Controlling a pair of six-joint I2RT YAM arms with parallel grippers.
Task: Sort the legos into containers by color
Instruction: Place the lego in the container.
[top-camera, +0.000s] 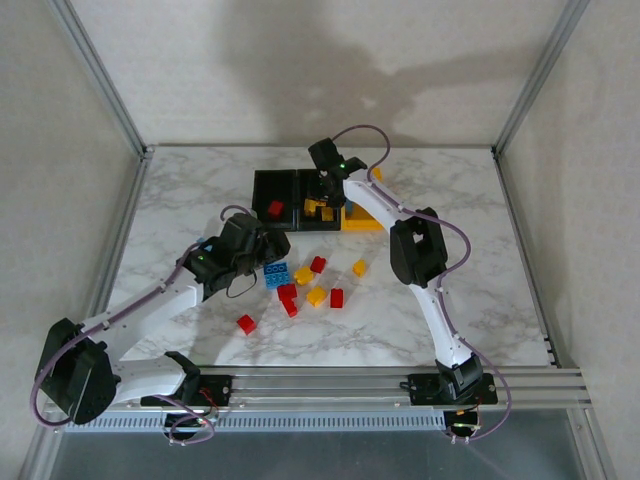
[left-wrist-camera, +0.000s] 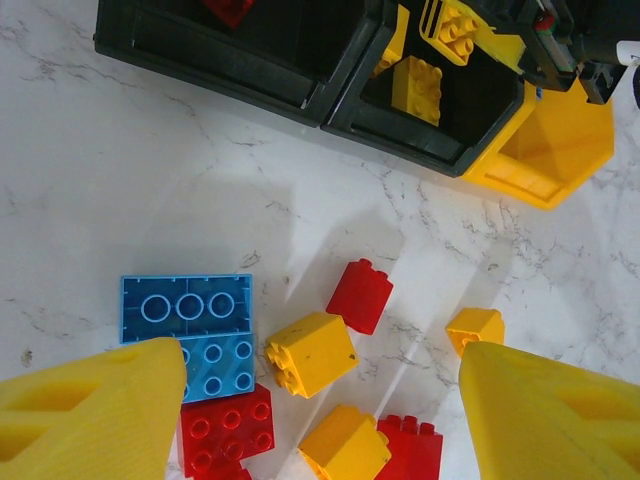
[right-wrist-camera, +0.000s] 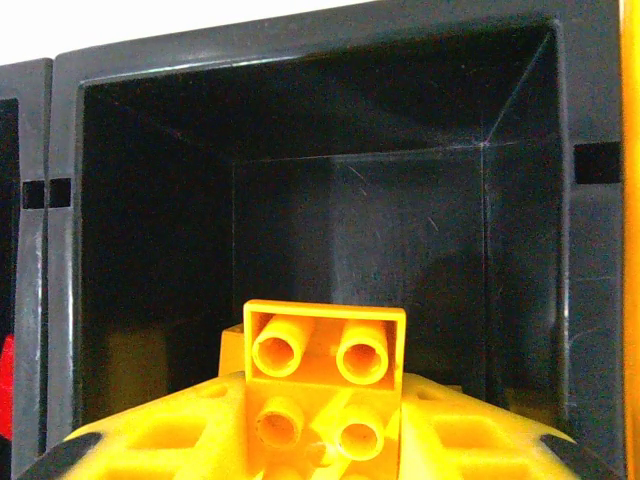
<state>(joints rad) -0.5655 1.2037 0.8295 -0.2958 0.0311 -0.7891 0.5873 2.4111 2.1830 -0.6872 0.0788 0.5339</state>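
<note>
The containers stand in a row at the back: a left black bin (top-camera: 272, 180) with a red lego (top-camera: 275, 209), a middle black bin (top-camera: 303, 196) and a yellow bin (top-camera: 362, 222). My right gripper (top-camera: 325, 186) hangs over the middle bin (right-wrist-camera: 350, 120), shut on a yellow lego (right-wrist-camera: 325, 370) whose hollow underside faces the wrist camera. Two other yellow legos lie in that bin. My left gripper (left-wrist-camera: 320, 395) is open above the loose pile: a blue lego (left-wrist-camera: 190, 335), a yellow one (left-wrist-camera: 312, 352) and a red one (left-wrist-camera: 361, 294) lie between its fingers (left-wrist-camera: 90, 410).
More red and yellow legos lie scattered mid-table, with one red brick (top-camera: 246, 323) apart toward the near left and one yellow brick (top-camera: 360, 267) to the right. Metal frame posts stand at the table's back corners. Bare marble spreads to the right of the right arm.
</note>
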